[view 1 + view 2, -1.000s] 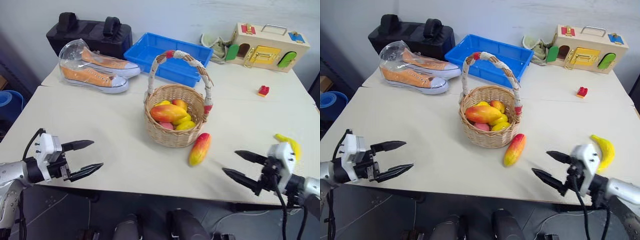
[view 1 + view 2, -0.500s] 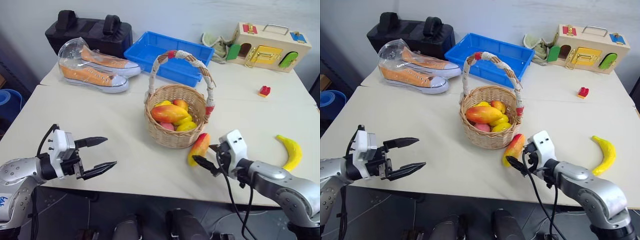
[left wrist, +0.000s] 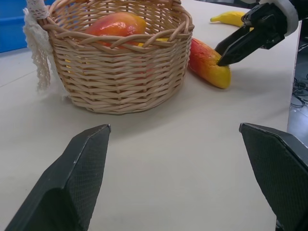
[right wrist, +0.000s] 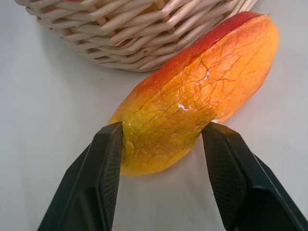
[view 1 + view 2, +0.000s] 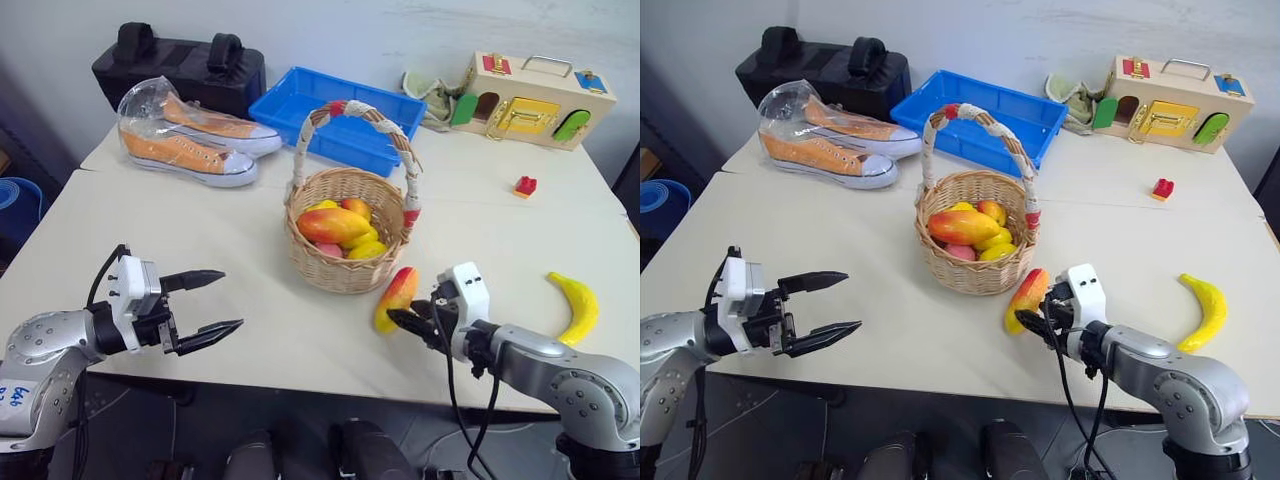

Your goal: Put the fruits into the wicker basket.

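We saw the round tan wicker basket (image 5: 347,240) standing near the middle of the smooth pale worktop (image 5: 180,240), its coarse woven wall rising to a braided rim and a tall arched handle wrapped in cream cord with red bands. Inside it lay several glossy toy fruits (image 5: 338,226), red, orange and yellow, heaped together. Just beside the basket's near wall a loose mango (image 5: 397,297) lay on the worktop, elongated, red along its upper side and fading to yellow at the near end, its skin finely crackled in the right wrist view. The right end effector (image 4: 161,166) had its two black textured fingers set against either side of that yellow end, pinching the mango as it rested on the surface. The left end effector (image 5: 205,304) hung over the near left part of the worktop, well apart from the basket, its tapered fingers spread wide and holding nothing. A curved yellow banana (image 5: 573,305) lay smooth and alone toward the right edge.
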Action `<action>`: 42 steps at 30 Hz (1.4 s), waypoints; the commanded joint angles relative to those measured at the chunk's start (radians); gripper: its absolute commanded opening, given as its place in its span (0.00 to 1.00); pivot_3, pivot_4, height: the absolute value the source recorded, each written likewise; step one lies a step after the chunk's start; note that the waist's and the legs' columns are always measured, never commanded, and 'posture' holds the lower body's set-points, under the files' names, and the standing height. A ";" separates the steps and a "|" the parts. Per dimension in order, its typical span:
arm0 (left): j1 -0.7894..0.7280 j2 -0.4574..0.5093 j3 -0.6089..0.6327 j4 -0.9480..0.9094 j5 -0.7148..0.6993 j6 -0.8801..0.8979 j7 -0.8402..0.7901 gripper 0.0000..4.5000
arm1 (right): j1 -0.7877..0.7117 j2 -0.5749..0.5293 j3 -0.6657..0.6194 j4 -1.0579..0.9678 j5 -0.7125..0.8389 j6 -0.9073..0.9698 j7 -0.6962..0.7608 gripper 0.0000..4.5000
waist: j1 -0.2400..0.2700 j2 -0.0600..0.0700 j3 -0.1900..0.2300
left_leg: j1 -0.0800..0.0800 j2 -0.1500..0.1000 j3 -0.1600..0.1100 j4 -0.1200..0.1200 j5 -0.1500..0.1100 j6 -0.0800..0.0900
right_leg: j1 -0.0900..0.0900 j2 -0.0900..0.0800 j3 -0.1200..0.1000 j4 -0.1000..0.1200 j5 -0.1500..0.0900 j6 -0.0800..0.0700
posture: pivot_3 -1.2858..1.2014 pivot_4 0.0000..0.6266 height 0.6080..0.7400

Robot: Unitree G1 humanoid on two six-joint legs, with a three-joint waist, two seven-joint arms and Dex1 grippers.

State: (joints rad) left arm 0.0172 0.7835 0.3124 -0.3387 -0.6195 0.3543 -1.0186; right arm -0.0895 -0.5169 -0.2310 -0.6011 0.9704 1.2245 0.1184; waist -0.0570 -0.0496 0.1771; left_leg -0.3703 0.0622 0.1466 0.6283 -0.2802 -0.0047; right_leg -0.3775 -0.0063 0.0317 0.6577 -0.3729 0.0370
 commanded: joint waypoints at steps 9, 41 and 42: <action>-0.062 -0.015 -0.045 0.066 0.025 -0.052 -0.019 1.00 | 0.250 -0.207 -0.353 -0.124 0.239 -0.189 0.524 0.49 | 0.003 0.007 0.005 | -0.002 0.000 0.000 0.000 -0.002 0.001 | 0.000 0.000 0.000 -0.003 -0.001 0.002 | 0.52 0.24 1.00; -0.081 -0.044 0.043 -0.038 -0.100 0.064 0.094 1.00 | -0.499 0.168 0.144 0.071 -0.020 -0.283 0.008 1.00 | -0.027 0.007 0.005 | -0.021 0.001 0.000 0.003 0.007 -0.002 | -0.026 0.001 0.001 0.009 0.005 0.006 | 0.52 0.24 1.00; -0.090 -0.045 0.042 -0.036 -0.105 0.069 0.095 1.00 | -0.484 0.149 0.125 0.053 -0.007 -0.287 0.032 1.00 | -0.026 0.007 0.005 | -0.021 0.001 0.000 0.003 0.007 -0.002 | -0.025 0.001 0.001 0.009 0.005 0.006 | 0.52 0.24 1.00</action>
State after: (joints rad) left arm -0.0599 0.7425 0.3379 -0.3460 -0.6899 0.4218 -0.9277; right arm -0.5772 -0.3460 -0.0530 -0.4790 0.9293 0.9606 0.1173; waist -0.0834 -0.0423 0.1821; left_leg -0.3914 0.0626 0.1471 0.6314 -0.2726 -0.0062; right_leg -0.4029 -0.0059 0.0332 0.6671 -0.3680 0.0430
